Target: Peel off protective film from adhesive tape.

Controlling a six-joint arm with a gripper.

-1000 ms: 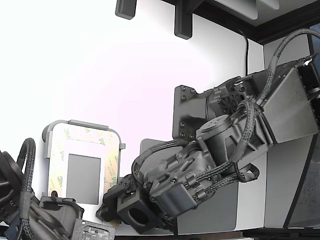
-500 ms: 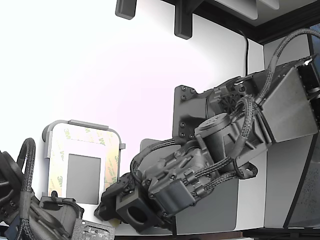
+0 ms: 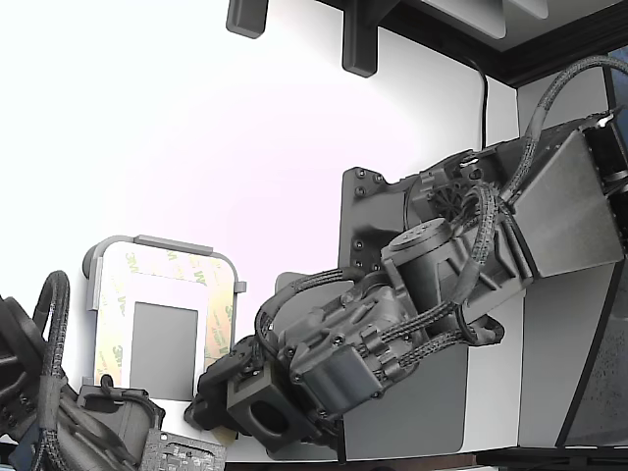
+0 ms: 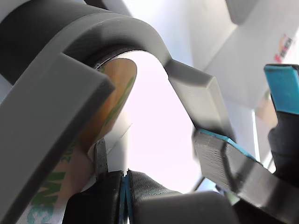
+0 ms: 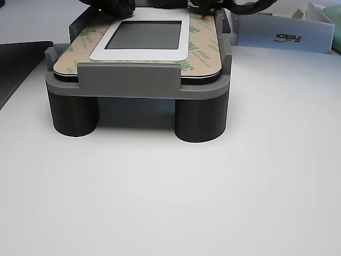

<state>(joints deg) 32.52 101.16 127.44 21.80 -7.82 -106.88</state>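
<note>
So the protective film [image 3: 218, 316] is just thin paper liner with pale green 3M logos, lying flat as a border around the dark grey square [image 3: 164, 350] on the light grey tray [image 3: 157, 242], which sits on the white worktop [image 3: 196, 147]. I'd guess it weighs nothing, bends easily and tears if you yank it sideways, and the adhesive tape [image 5: 204, 60] under it will hang on, so a slow, low-angle pull from a corner looks safest. A lifted corner is the only real place to grab, since flat liner gives the fingers nothing. In the wrist view the claw [image 4: 126, 184] looks pressed together on a curled-up bit of the film [image 4: 110, 100] right at the tray's rounded corner; the blue-padded parts [image 4: 282, 86] off to the side stand apart. In the exterior view that corner sits at about 5 o'clock on the tray. Compared with a second ago, the arm [image 3: 392, 314] has sunk slightly and shifted toward 10 o'clock, while the tray looks unmoved.
</note>
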